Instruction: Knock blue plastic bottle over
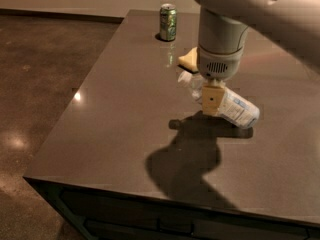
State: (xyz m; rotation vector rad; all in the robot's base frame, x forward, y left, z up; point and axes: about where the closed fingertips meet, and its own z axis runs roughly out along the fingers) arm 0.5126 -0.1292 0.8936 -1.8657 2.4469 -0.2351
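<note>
The blue plastic bottle (235, 109) is clear with a blue-and-white label. It is held tipped above the dark table (115, 124), base end down to the right and white cap end (184, 77) raised to the left. My gripper (201, 80) hangs straight down over the bottle's middle. Its two yellow fingers stand apart, one in front of the bottle (212, 100) and one behind it (189, 60), so the bottle lies between them. The gripper is opening.
A green soda can (168, 22) stands upright at the table's far edge, left of the arm. The arm's shadow (185, 159) falls on the table in front. The table's left and near edges drop to a brown floor (35, 84).
</note>
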